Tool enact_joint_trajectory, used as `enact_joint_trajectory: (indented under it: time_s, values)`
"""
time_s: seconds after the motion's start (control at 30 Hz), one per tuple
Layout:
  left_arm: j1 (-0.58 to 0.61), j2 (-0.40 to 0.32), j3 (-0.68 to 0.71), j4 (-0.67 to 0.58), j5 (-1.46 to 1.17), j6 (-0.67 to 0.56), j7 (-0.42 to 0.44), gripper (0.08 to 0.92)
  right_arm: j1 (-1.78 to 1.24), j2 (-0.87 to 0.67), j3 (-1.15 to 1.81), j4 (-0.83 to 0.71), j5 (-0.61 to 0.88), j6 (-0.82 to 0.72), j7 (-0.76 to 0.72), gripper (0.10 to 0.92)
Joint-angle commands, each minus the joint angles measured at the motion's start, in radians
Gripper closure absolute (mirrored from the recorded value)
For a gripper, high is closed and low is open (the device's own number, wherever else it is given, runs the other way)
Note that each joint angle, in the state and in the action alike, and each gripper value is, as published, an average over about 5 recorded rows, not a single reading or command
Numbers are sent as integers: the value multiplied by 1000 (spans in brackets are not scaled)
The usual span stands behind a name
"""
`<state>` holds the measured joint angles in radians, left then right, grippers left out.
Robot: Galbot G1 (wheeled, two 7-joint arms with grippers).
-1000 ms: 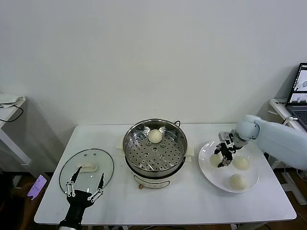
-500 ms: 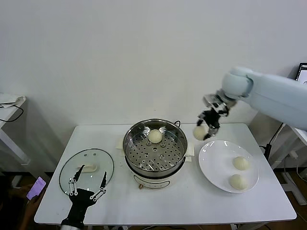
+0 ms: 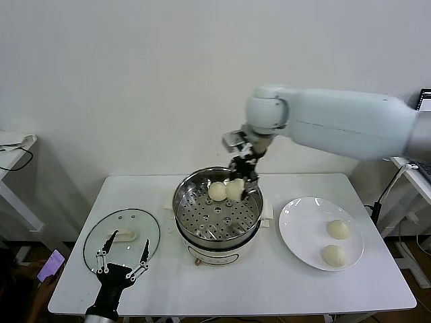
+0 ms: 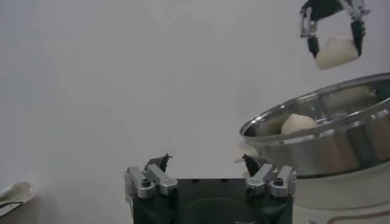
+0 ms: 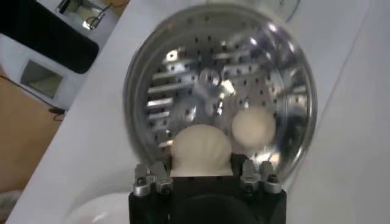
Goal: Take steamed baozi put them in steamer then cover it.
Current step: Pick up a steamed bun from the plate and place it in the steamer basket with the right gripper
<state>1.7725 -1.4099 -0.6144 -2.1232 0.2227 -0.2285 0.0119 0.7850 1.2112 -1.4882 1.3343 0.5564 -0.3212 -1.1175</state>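
Left tool [image 3: 122, 261] idling wide open at the worktop's [image 3: 222, 286] seven o'clock edge beside the cover [image 3: 121, 237], right tool [image 3: 241, 176] gripping a baozi [image 3: 234, 189] over the steamer [image 3: 217, 210], another bun [image 3: 217, 191] sitting inside at twelve o'clock, two buns [image 3: 338, 229] resting on the plate [image 3: 296, 225] at three o'clock.

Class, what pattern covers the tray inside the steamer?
Rows of small round holes across the shiny metal tray in the steamer; clearest in the right wrist view.
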Motion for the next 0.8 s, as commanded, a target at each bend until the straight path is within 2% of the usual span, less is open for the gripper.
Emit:
enact_joint_trajectory:
  time_s: [0.03, 0.33, 0.67, 0.8]
  values:
    - [-1, -2, -1, 0, -1, -1, 0, 177, -60, 194, -29, -100, 80, -60, 114, 389]
    - [-5, 1, -11, 6, -12, -7, 1, 177, -151, 276, -40, -200, 67, -67, 168, 389]
    - [-5, -1, -11, 5, -13, -7, 1, 177, -177, 296, -35, -226, 57, -62, 167, 383]
    - [-3, -1, -13, 4, -14, -9, 1, 177, -184, 292, -34, -224, 58, -60, 174, 316]
